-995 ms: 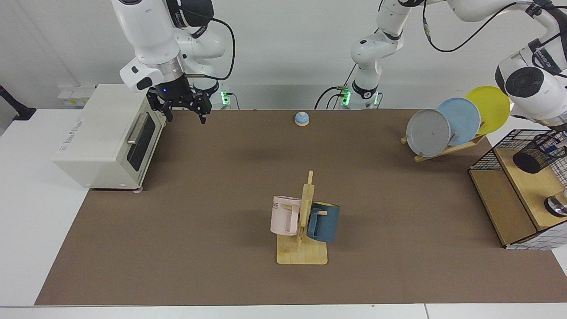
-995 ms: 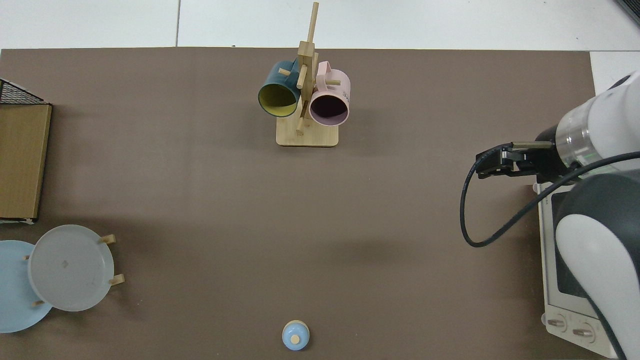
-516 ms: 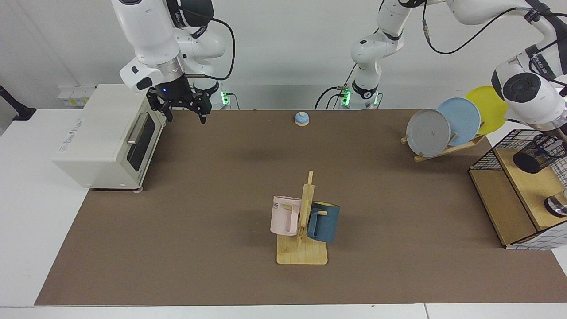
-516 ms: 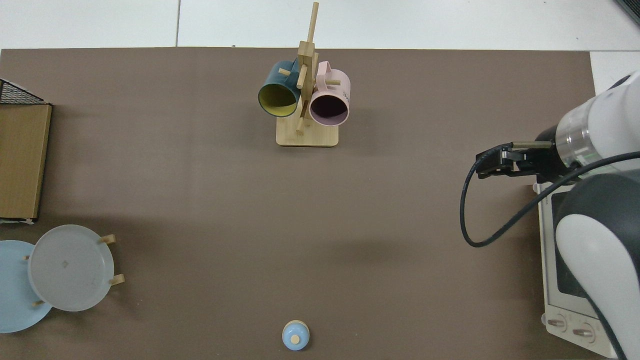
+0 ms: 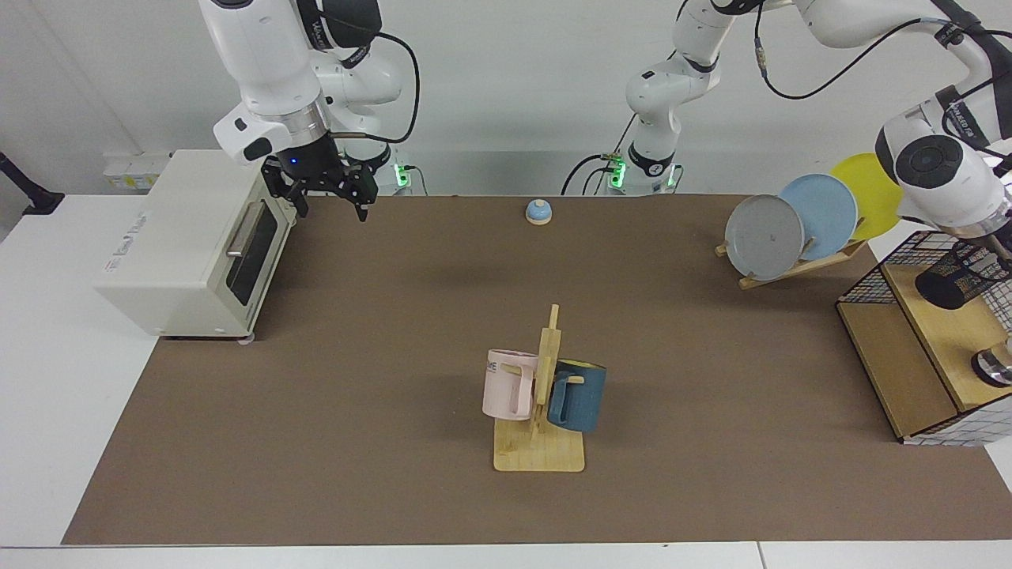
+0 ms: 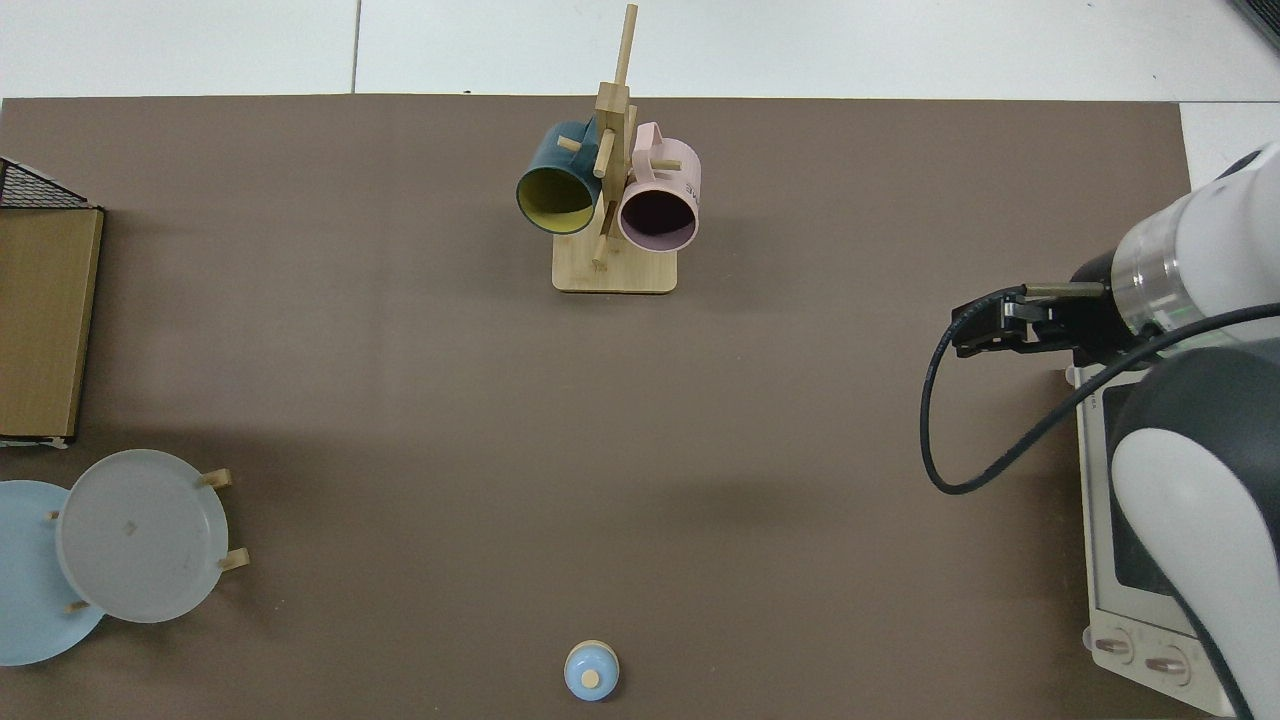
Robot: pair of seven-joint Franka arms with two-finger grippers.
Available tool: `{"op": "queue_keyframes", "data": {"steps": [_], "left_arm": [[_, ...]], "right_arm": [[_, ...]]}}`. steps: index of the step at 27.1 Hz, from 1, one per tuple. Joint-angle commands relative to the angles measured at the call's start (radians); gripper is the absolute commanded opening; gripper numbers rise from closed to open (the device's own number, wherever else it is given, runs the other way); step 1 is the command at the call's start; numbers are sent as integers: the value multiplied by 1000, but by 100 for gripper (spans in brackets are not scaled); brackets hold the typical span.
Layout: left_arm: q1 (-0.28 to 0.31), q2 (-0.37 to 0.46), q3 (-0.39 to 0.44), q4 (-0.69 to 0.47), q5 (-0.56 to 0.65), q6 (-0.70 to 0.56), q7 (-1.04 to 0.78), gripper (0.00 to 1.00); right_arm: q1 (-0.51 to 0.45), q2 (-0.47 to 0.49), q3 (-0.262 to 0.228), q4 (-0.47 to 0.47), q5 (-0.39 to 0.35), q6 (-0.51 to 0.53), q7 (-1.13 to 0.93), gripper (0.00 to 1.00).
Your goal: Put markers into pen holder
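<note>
Brown mat (image 5: 395, 356); pink mug (image 5: 508, 385) lettering unreadable

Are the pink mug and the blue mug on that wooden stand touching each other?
Apart. The facing view shows the stand's upright post between the pink mug and the blue mug; the top view shows the same gap.

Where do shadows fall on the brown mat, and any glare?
Facing view: soft shadows beside the mug rack and under the toaster oven, no glare; right pincer waits by the oven, left pincer at the pen holder, cropped at the edge. Top view: faint diffuse patches on the mat.
</note>
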Motion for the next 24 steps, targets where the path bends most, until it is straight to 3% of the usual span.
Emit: {"op": "queue_keyframes", "data": {"steps": [1, 3, 5, 11, 24], "left_arm": [[15, -8, 0, -13, -28, 29, 14, 0], [15, -8, 0, -13, -29, 31, 14, 3], [15, -8, 0, -13, -32, 34, 16, 15], [7, 0, 26, -5, -32, 64, 83, 37], [0, 2, 46, 13, -32, 74, 93, 38]], "right_arm": [[-16, -24, 9, -35, 19, 28, 10, 100], [-16, -24, 9, -35, 19, 28, 8, 100], [-16, -24, 9, -35, 19, 28, 10, 100], [-16, -24, 9, -35, 19, 28, 10, 100], [-16, -24, 9, -35, 19, 28, 9, 100]]}}
